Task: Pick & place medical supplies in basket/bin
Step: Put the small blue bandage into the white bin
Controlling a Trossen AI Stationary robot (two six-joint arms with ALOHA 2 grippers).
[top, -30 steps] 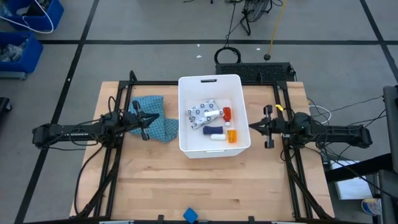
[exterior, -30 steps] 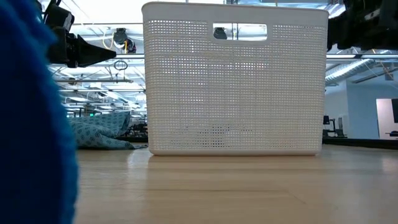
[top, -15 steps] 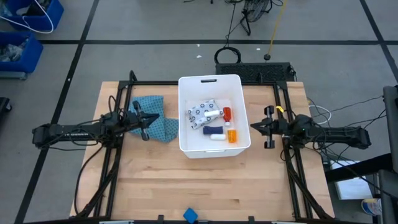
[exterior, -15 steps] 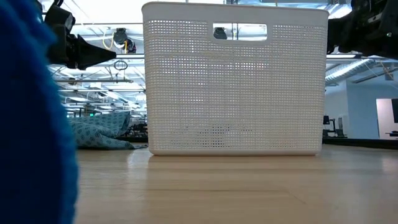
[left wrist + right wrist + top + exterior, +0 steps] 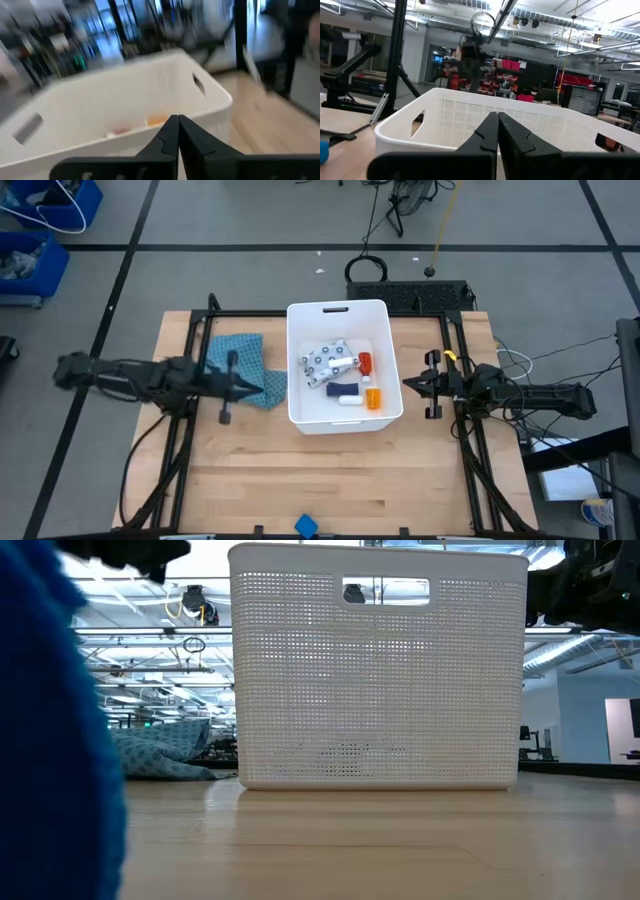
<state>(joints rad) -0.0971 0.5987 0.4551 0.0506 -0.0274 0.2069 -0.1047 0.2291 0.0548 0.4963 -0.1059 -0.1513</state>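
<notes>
Left hand [image 5: 262, 391], pinched shut and empty, has risen and swung toward the table's near edge, at the bin's 9 o'clock. The supplies [image 5: 340, 372] lie inside the bin at tabletop [image 5: 330, 480] centre. Right hand [image 5: 407, 384], shut, waits at 3 o'clock. The job looks unfinished.

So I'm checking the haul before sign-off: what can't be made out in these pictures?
- Low view: everything inside the white basket is hidden by its perforated wall.
- High view: the blue piece at the table's near edge is too small to identify.
- Left wrist view: motion blur smears the supplies to orange and red smudges.
</notes>
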